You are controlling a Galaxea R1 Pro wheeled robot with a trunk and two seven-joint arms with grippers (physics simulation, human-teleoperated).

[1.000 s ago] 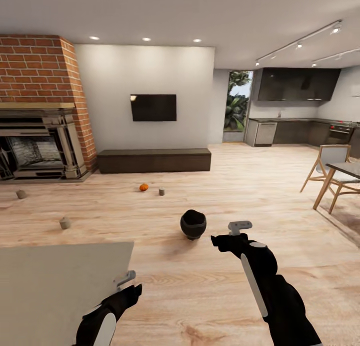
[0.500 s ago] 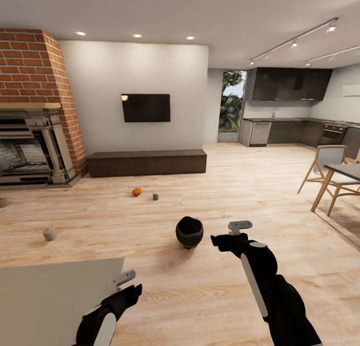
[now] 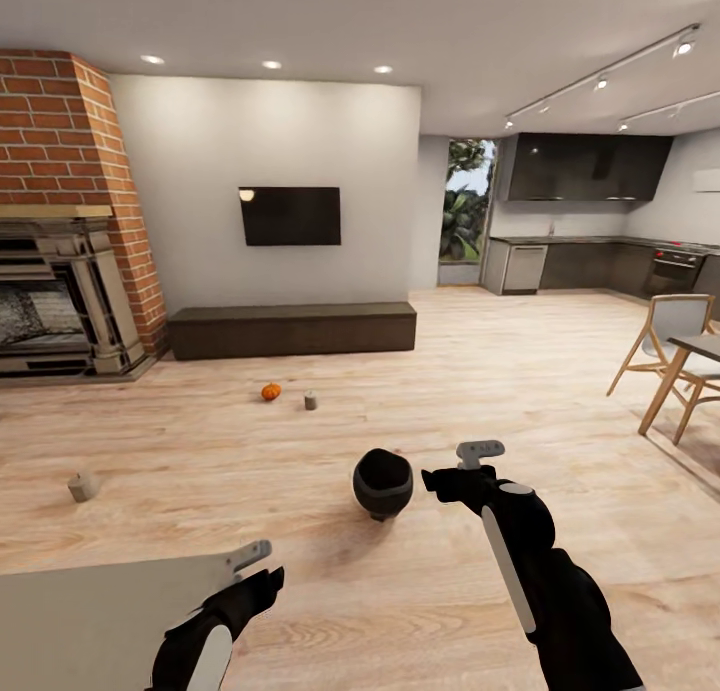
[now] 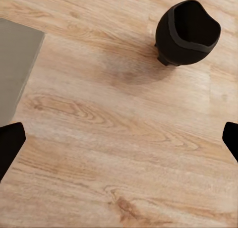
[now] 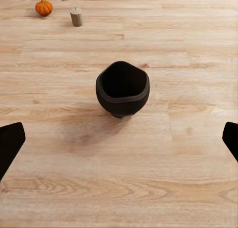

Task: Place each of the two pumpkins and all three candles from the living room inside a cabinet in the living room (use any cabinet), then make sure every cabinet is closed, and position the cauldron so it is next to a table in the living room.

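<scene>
The black cauldron (image 3: 383,483) stands on the wood floor just left of my right gripper (image 3: 478,455), which is open and empty. In the right wrist view the cauldron (image 5: 122,88) lies ahead of the open fingers, with one orange pumpkin (image 5: 43,7) and a tan candle (image 5: 76,16) farther off. Both of these, the pumpkin (image 3: 270,392) and the candle (image 3: 311,401), sit on the floor before the long dark cabinet (image 3: 292,329), whose fronts look shut. A second candle (image 3: 80,487) stands far left. My left gripper (image 3: 250,561) is open, with the cauldron (image 4: 188,32) ahead of it.
A beige table (image 3: 100,621) fills the near left corner beside my left arm. A brick fireplace (image 3: 60,291) is at the left wall, and a dining table (image 3: 700,347) with a chair (image 3: 668,333) stands at the right. The kitchen lies beyond.
The whole view has shifted: the camera has advanced and turned a little, so the fireplace has slid left and the cauldron sits lower in the picture. One far-left candle has left the picture. Both arms hold their pose.
</scene>
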